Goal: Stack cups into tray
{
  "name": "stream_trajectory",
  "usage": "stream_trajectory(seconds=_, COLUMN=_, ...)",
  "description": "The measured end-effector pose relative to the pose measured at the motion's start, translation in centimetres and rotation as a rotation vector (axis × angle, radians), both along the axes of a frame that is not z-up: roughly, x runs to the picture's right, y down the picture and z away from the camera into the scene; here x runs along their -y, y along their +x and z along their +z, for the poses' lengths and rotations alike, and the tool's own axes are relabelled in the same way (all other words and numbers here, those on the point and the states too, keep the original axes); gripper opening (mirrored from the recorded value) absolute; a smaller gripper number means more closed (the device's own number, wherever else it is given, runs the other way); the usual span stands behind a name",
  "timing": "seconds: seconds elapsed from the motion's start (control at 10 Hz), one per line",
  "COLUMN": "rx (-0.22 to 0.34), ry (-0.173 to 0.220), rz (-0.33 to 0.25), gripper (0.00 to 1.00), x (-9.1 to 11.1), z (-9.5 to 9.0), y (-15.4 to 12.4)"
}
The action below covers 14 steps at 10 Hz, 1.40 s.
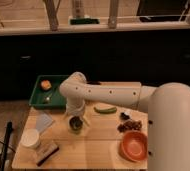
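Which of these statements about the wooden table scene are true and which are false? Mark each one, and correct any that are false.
1. The gripper is down at a small dark cup on the table. True.
2. The orange bowl sits inside the tray. False: it stands on the table near the front right corner, far from the green tray.
3. The tray holds a small orange item. True.
4. The dark cup is already in the tray. False: it is on the table, in front of the tray.
5. A pale cup stands near the table's front left corner. True.
6. The gripper's fingers are shut tight. False: they are open.
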State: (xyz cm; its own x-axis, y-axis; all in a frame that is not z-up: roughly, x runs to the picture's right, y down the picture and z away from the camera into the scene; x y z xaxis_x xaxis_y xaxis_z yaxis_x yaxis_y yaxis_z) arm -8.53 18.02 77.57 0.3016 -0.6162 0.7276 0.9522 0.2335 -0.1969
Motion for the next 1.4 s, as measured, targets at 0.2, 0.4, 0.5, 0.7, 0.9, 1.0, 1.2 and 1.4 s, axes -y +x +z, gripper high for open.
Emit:
stream_trajectory(seconds=0.2, rx=0.003, ry=-0.022, rz=0.000, gripper=0.80, x=-0.3, z=0.4, y=0.3)
stream_trajectory(seconds=0.4, rx=0.009, ry=-0.029, rz=-0.004, gripper=0.80, x=-0.6, z=0.4, y=0.2)
stream_trajectory(seconds=0.5, rx=0.011, ry=-0.032, rz=-0.006, gripper=0.80, x=-0.7, z=0.3, y=0.2)
stream_trajectory(seconds=0.7, rx=0.016, ry=-0.037, rz=-0.009, gripper=0.79, x=-1.0, z=0.4, y=0.2)
stream_trajectory(seconds=0.9, rx=0.019, ry=-0.040, rz=-0.011, gripper=0.62, x=-1.2, z=0.5, y=0.3)
stream_trajectory(seconds=1.0, rx=0.024, ry=-0.039, rz=-0.006, gripper=0.52, x=-1.2, z=0.6, y=0.3)
stream_trajectory(seconds=1.2, rx=0.029, ry=-0.037, rz=0.002, gripper=0.30, x=-1.2, z=0.7, y=0.4)
stream_trajectory(seconds=1.4, rx=0.031, ry=-0.038, rz=0.008, gripper=0.10, x=-1.1, z=0.7, y=0.3)
